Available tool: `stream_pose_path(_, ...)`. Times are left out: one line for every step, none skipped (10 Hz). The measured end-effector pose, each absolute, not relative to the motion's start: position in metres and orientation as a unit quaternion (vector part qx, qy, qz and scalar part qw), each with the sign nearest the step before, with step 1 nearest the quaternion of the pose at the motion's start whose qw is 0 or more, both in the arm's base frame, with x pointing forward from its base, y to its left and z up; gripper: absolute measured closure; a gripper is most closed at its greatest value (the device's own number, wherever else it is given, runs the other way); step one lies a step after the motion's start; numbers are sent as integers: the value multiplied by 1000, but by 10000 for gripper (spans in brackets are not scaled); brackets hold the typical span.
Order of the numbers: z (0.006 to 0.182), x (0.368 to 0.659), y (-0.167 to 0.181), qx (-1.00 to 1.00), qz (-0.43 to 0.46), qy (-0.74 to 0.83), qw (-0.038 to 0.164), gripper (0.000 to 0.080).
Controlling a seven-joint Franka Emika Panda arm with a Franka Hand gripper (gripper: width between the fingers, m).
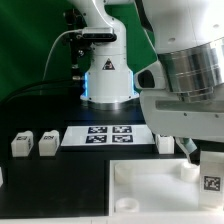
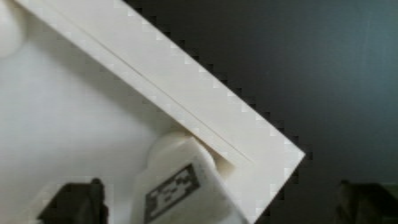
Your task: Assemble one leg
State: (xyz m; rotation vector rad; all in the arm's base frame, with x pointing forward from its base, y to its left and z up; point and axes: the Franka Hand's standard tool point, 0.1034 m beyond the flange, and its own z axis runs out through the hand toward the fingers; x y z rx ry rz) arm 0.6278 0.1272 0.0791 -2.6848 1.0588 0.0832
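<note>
The gripper (image 2: 217,206) stood wide open, holding nothing. The leg (image 2: 178,186) lay between its fingers (image 2: 73,203) at the panel (image 2: 80,120) corner, tag blurred, lower part cut off.

Tagged leg (image 2: 175,188) at the panel (image 2: 89,120) edge
The white leg sits against the panel's rim — both dark fingertips (image 2: 71,205) stand clear of it.

Leg (image 1: 211,172) at panel (image 1: 140,186) corner, marker board (image 1: 108,135) behind

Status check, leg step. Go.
Gripper open, fingers either side of leg. Leg at panel corner, ungripped. No obstruction seen.
</note>
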Motion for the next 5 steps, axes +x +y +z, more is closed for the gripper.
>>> stream_pose_path(80,630,124,-956,13,272,110,150)
stream_pose_path(80,633,121,-970,4,219,103,150)
stream_pose_path(78,635,117,-985,-7,138,100,150)
stream_pose_path(78,635,117,-985,-7,138,101,150)
stream_pose_path(78,635,117,-985,-7,138,101,253)
